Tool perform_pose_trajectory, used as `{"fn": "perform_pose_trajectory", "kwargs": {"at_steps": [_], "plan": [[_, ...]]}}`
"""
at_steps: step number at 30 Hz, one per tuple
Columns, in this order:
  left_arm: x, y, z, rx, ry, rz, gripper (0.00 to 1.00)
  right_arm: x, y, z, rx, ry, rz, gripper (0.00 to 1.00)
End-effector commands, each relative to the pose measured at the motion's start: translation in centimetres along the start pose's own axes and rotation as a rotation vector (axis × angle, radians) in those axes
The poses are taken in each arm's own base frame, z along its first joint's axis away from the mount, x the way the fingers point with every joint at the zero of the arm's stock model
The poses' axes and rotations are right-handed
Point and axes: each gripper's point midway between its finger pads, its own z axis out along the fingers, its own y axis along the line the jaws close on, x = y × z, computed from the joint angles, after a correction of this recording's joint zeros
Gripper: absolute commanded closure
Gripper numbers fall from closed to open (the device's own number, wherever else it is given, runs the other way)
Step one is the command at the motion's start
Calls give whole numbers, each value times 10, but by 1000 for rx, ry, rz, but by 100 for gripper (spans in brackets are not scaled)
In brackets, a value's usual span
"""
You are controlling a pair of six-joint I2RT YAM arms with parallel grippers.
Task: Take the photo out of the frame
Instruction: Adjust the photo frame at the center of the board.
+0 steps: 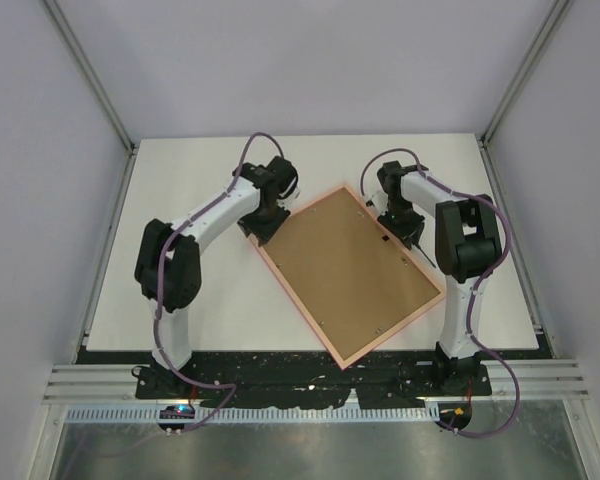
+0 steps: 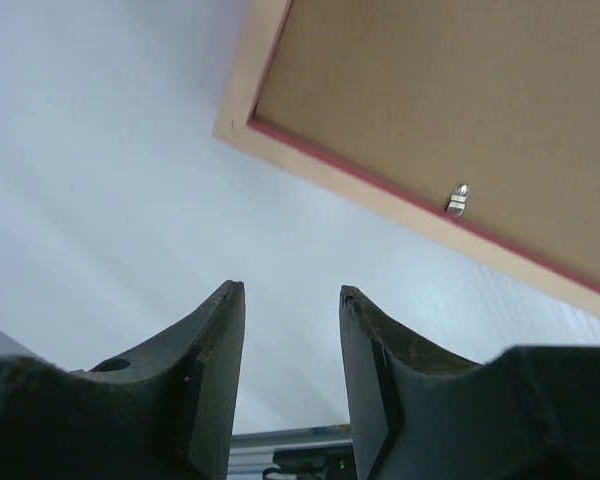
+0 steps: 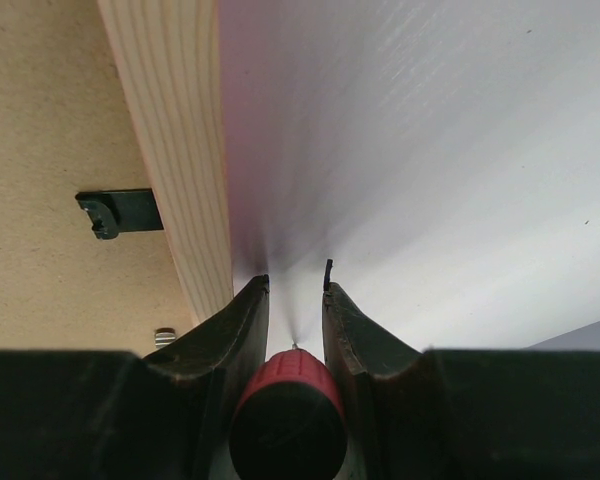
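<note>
Left arm point(image 1: 195, 225), right arm point(image 1: 462, 245): white links, black joint housings, looping purple cables, matte black tapered jaws.

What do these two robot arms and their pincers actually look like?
Both the left arm and right arm have white tube links between bulky black joints, with a purple cable looping along each. The left gripper and right gripper each end in two matte black, tapering fingers. No markings show.

One pink frame point(image 1: 352, 273), one white table point(image 1: 230, 300), two robot arms, the left arm point(image 1: 205, 215) and the right arm point(image 1: 462, 240), one red-handled tool point(image 3: 285, 405), one black hanger point(image 3: 120, 212)
</note>
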Motion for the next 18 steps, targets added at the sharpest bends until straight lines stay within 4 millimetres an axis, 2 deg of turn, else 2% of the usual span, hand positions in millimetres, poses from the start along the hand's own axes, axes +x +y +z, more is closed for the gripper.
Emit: {"fn": "perform_pose_trajectory", "kwargs": {"at_steps": [1,4,8,13,18], "plan": [[35,-4,12,2,74,71,55,-13,1,-12,-8,-51,26,92],[54,-11,32,15,138,74,55,-13,2,-14,-10,-51,31,92],[63,-17,53,20,200,57,55,-11,3,-15,-13,-51,35,92],[43,-20,58,24,170,8,54,-10,5,-15,-16,-50,33,92],[28,-26,74,25,198,-37,54,-8,5,-14,-21,-42,33,92]]}}
